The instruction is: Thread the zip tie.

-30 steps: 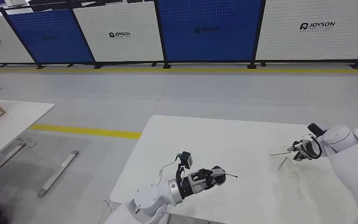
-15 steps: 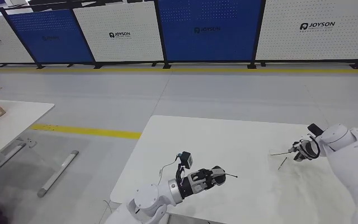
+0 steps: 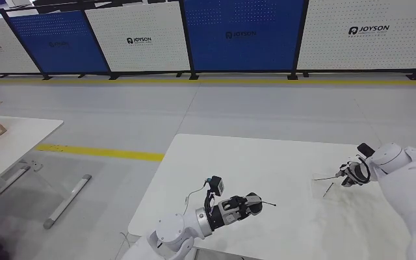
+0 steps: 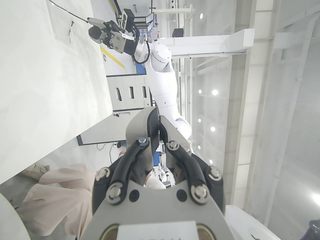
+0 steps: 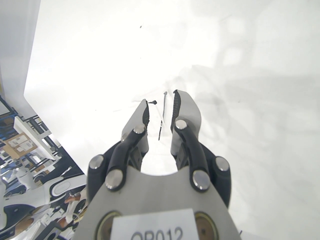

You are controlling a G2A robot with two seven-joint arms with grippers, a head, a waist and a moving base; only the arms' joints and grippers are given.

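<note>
- Zip tie (image 3: 268, 204) sticks out of the clamped left gripper (image 3: 255, 202), lower centre of top view.
- Right gripper (image 5: 161, 98), far right, half open; second tie (image 3: 327, 177) at one fingertip, third tie (image 5: 163, 106) on table (image 3: 260, 162).

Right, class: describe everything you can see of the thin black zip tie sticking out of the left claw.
The thin black zip tie looks like plastic: a slim, straight strip with a small thicker knob at its free end. Its other end is pinched in the shut left claw. The rest juts out over the white table and seems to touch nothing else.
</note>
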